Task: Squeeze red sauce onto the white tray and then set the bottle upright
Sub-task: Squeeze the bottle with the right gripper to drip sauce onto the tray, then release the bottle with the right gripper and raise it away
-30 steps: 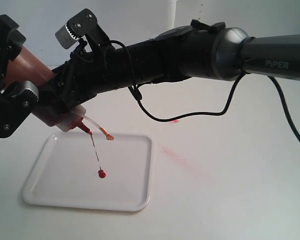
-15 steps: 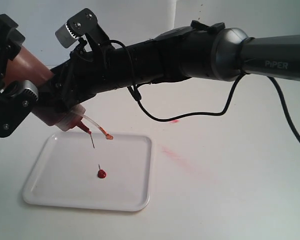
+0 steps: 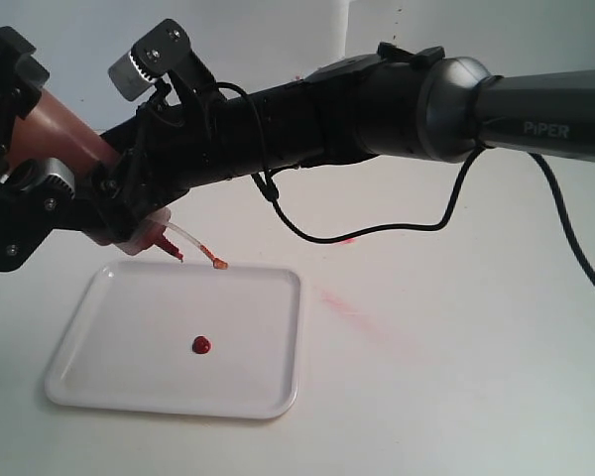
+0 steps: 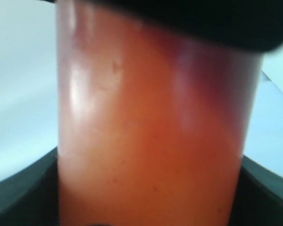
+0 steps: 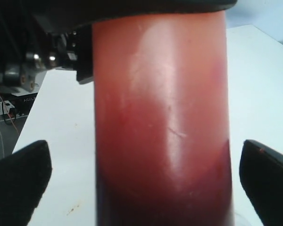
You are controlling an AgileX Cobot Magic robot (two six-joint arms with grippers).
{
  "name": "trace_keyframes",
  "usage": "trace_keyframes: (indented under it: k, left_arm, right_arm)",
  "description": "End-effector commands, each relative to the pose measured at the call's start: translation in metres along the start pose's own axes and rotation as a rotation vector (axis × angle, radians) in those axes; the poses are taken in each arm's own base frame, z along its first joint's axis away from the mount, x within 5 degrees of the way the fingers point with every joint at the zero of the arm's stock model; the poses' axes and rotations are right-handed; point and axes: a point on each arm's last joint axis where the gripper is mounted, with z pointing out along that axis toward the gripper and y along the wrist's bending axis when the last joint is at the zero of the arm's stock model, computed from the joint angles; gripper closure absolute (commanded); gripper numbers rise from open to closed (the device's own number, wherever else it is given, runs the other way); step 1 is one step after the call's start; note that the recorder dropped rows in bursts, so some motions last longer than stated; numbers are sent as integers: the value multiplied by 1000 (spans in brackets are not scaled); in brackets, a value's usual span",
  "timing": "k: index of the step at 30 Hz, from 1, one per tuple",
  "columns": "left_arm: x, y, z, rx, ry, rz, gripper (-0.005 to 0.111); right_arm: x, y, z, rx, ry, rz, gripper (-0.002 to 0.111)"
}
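I have left hand [image 3: 25, 149] gripping tilted bottle [image 3: 67, 131], right hand [image 3: 129, 203] wide around it; nozzle [image 3: 171, 248] over middle of tray could drip onto counter [image 3: 426, 377] when I right it.

Left gripper [image 3: 18, 149] clamps the bottle [image 3: 64, 129], tilted nozzle-down over the middle of the white tray [image 3: 268, 337]. Right gripper [image 3: 129, 198] reaches across to the cap end. No sauce strand hangs off the nozzle. Small blob of red sauce [image 3: 201, 344] mid-tray. Pink smears [image 3: 342, 302] on the table [image 3: 456, 377], right of the tray.
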Motion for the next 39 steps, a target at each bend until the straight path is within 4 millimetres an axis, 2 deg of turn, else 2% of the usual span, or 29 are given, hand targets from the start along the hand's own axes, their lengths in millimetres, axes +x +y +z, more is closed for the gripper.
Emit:
trace_keyframes:
  k: [1,21,30,39]
  left_arm:
    - [6,5,-2,-17,30,-24,107]
    - [6,5,-2,-16,29,-23,107]
    - [5,5,-2,-16,29,-23,107]
    - [5,5,-2,-16,29,-23,107]
  right_arm:
    - [-2,3,0,-23,-14,1,3]
    - [-3,4,-1,-44,-19,1,3]
    - [-5,-7,-12,-20,-52,31,3]
    - [-9,-1,-14,-89,-79,32,3]
